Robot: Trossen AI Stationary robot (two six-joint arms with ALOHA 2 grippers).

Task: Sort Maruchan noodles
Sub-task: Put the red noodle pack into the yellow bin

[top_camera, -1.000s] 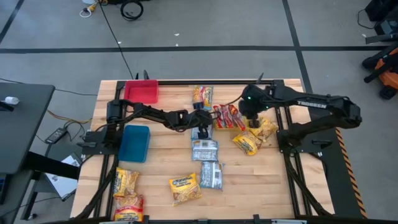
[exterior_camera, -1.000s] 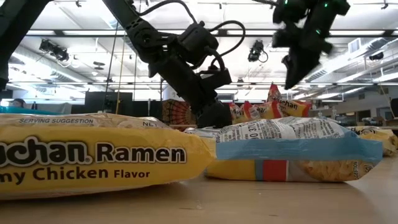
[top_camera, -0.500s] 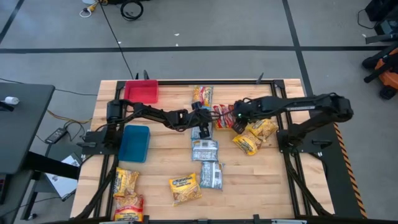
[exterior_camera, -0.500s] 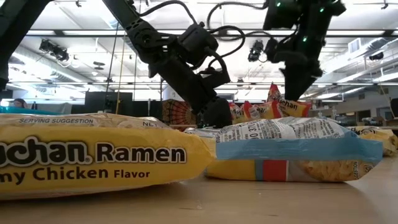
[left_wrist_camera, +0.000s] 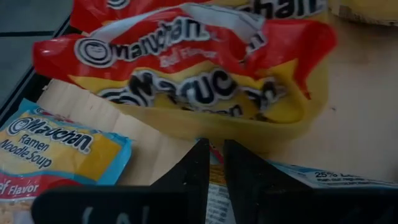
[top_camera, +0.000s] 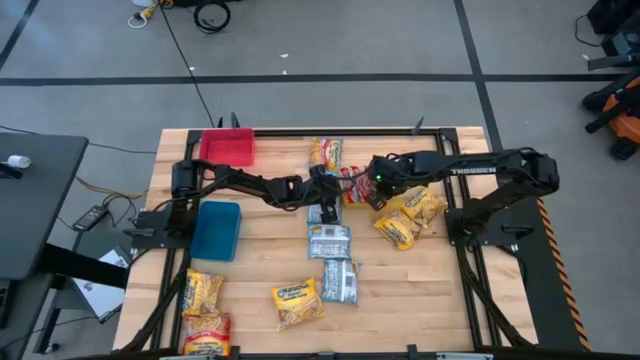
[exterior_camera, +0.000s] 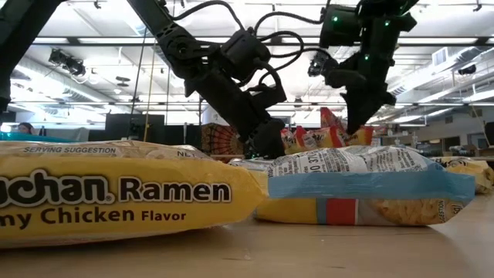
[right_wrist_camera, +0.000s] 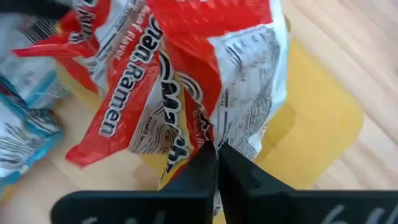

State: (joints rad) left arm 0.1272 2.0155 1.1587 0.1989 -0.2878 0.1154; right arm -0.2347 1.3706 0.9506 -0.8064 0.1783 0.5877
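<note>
Several Maruchan noodle packets lie about the table. A red packet (top_camera: pixel 362 186) lies crumpled in a yellow bin (right_wrist_camera: pixel 311 118) near the table's middle, and my right gripper (top_camera: pixel 372 190) is shut on it from above. Just left of it, my left gripper (top_camera: pixel 325 203) is slightly open just over a silver-blue packet (top_camera: pixel 322 213) that lies on the wood. The left wrist view shows the red packet (left_wrist_camera: pixel 186 43) in the yellow bin (left_wrist_camera: pixel 249 121) just beyond my left fingers. My left gripper holds nothing, its two fingers slightly apart over the silver-blue packet (left_wrist_camera: pixel 215 183). They slant down from the table's left. The packet (left_wrist_camera: pixel 305 180) lies flat on the table. My right gripper pinches a raised crease of the red packet's wrapper (right_wrist_camera: pixel 205 134) between its fingertips, pointing steeply down from above. The packet rests in the yellow bin.
A red bin (top_camera: pixel 228 147) and a blue bin (top_camera: pixel 217 229) stand at the left. Two silver-blue packets (top_camera: pixel 328 241) lie mid-table, yellow ones (top_camera: pixel 410 215) at the right and more (top_camera: pixel 297 303) near the front. Another packet (top_camera: pixel 325 153) lies at the far edge.
My right gripper has gone toward the table's left and down onto the red packet, rolling as it went. Its fingers, apart a second ago, have shut on the wrapper. The left arm has kept its place.
</note>
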